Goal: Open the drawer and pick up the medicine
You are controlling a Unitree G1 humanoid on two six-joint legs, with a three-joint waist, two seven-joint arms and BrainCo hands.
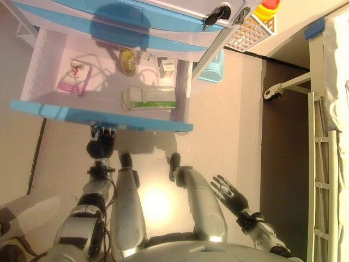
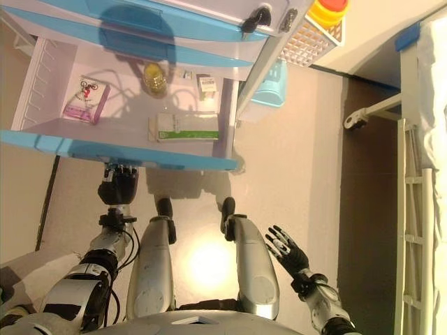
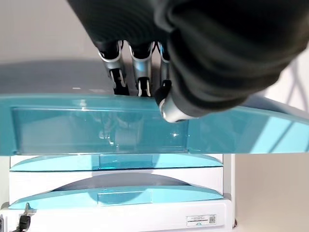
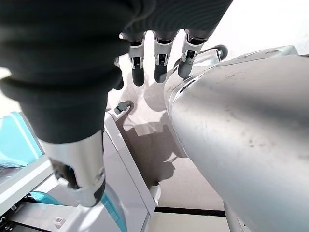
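Beige floor, drawer [image 1: 103, 117] pulled open, left hand [image 1: 101, 144] fingertips hooked under its front, right hand [image 1: 229, 194] spread, idle.

Beige floor [image 1: 240, 136], bright glare patch; white bed frame [image 1: 322, 180] at right, possibly caster [image 1: 271, 94] beneath.

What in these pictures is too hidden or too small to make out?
- Left hand: fingertips tucked under the blue front of the open drawer in both eye views.
- Small box: print too small.
- Yellow and red thing in the white basket: cut off by the top edge.
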